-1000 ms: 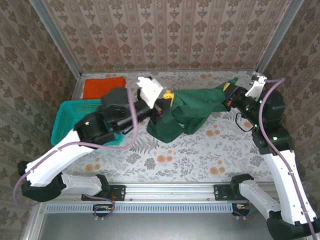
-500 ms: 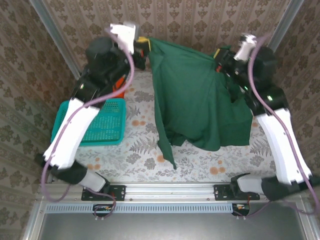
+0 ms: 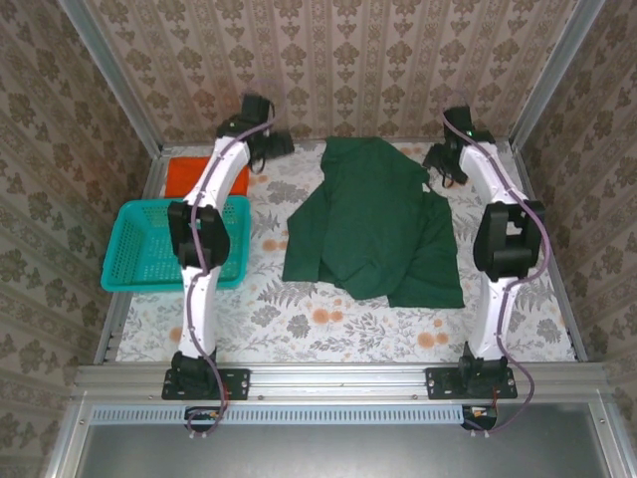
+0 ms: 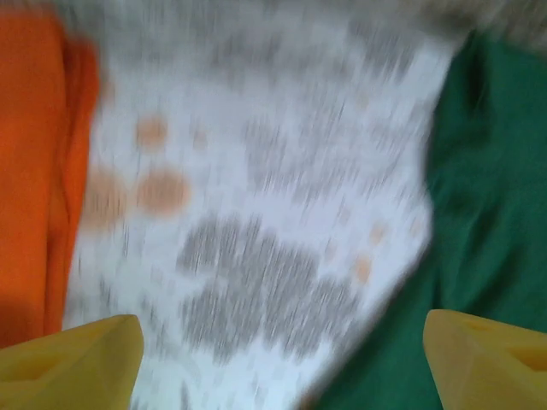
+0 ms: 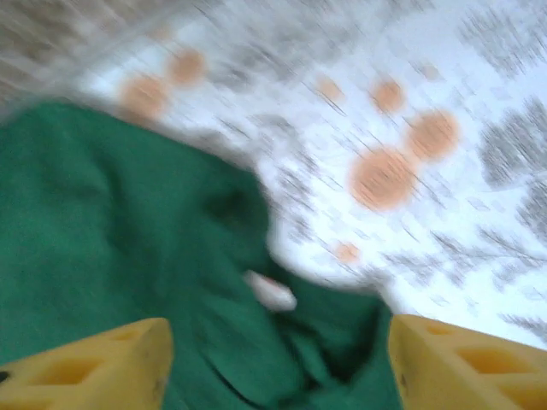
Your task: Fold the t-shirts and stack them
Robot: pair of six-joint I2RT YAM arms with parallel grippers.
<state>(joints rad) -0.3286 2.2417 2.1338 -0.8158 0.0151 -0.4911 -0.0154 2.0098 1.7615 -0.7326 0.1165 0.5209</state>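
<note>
The green shirt point(image 3: 373, 224) lies spread and somewhat rumpled on the middle of the table point(image 3: 338, 324), reaching toward the far wall. The orange shirt point(image 3: 189, 177) lies flat in the far left corner, just beyond the teal basket point(image 3: 149, 249). The left gripper point(image 3: 279, 144) hangs over bare table between the two shirts, its yellow fingers point(image 4: 77, 359) wide apart with nothing between them. The right gripper point(image 3: 440, 164) hovers at the green shirt's far right edge, also released, its fingers point(image 5: 470, 359) spread above the cloth and gripping nothing. A small white tag point(image 5: 270, 290) shows on the green cloth.
</note>
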